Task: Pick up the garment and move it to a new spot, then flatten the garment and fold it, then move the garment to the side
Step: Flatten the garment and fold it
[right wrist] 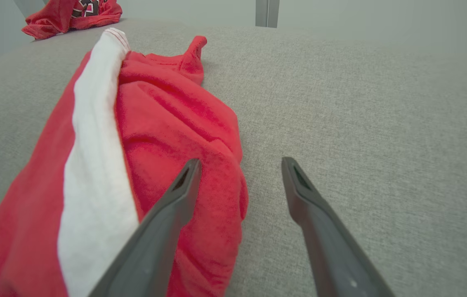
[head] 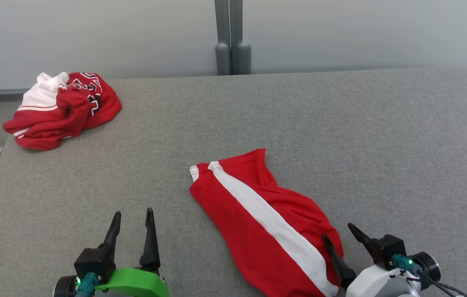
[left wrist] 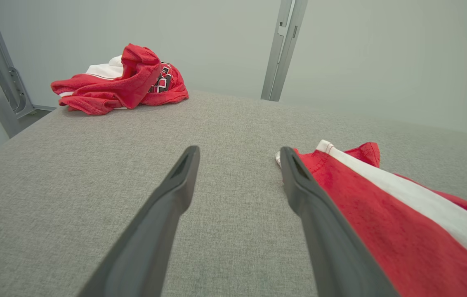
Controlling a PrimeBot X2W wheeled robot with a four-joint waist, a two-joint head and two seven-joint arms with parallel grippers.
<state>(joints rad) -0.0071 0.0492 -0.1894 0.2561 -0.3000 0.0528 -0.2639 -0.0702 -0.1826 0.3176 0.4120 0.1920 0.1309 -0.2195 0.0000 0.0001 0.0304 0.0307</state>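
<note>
While the red garment (head: 258, 214) lies on the surface (head: 340, 123), the left end effector (head: 133, 212) and right end effector (head: 337, 231) flank it, both released.

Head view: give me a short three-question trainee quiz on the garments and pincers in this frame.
1. True or false: the left pincer and the right pincer both stand open.
2. Where on the table is the crumpled garment? A far left corner; B far right corner; C near edge, centre.
3. Fill in: the stripe along the striped garment is ____.
Key: 1 true; 2 A; 3 white.
</note>
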